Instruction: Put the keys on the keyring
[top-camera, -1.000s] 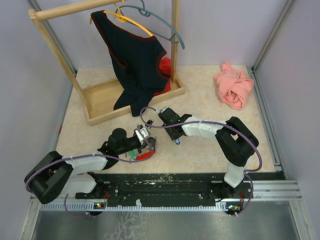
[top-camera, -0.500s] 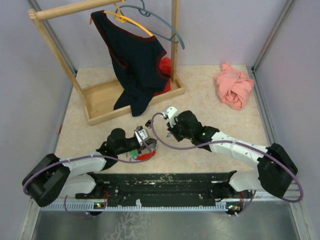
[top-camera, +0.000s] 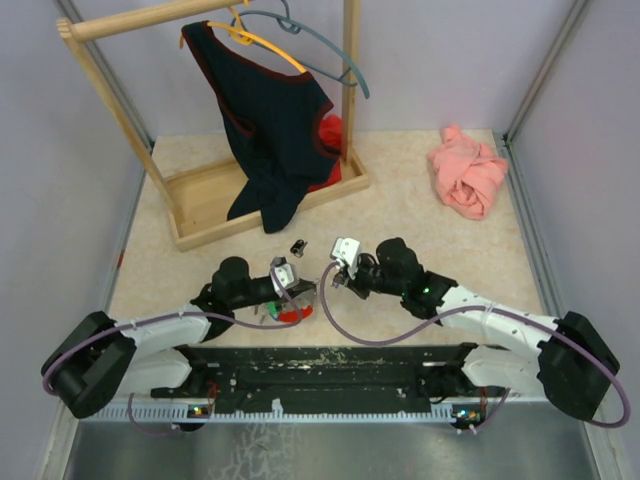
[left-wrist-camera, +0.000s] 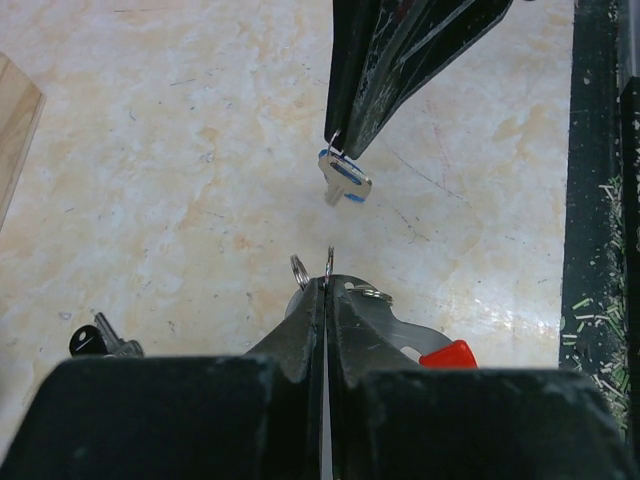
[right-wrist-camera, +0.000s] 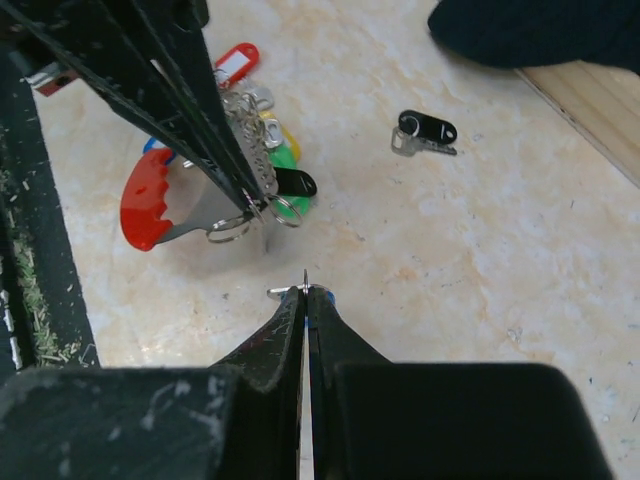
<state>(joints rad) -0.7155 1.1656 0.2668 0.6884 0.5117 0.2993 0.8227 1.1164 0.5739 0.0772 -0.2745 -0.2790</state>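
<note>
My left gripper (left-wrist-camera: 327, 283) (top-camera: 303, 291) is shut on a thin wire keyring (left-wrist-camera: 329, 260) that stands edge-on above its tips. From that ring hang a metal tool with a red end (left-wrist-camera: 447, 354) (right-wrist-camera: 146, 200) and a bunch of keys (right-wrist-camera: 280, 170) with green, black and yellow heads and a red tag. Facing it a short way off, my right gripper (right-wrist-camera: 305, 291) (top-camera: 336, 279) is shut on a blue-headed key (left-wrist-camera: 345, 180) (right-wrist-camera: 283, 292) with a small ring at its top. A black-headed key (right-wrist-camera: 426, 129) (top-camera: 298, 245) (left-wrist-camera: 98, 342) lies loose on the table.
A wooden rack (top-camera: 262, 196) with a dark garment (top-camera: 275, 130) and hangers stands at the back left. A pink cloth (top-camera: 468, 175) lies at the back right. The black base rail (top-camera: 330, 365) runs along the near edge, close behind both grippers.
My right arm has risen, bringing the blue key close to the left gripper's tips. The left gripper has hardly moved.
</note>
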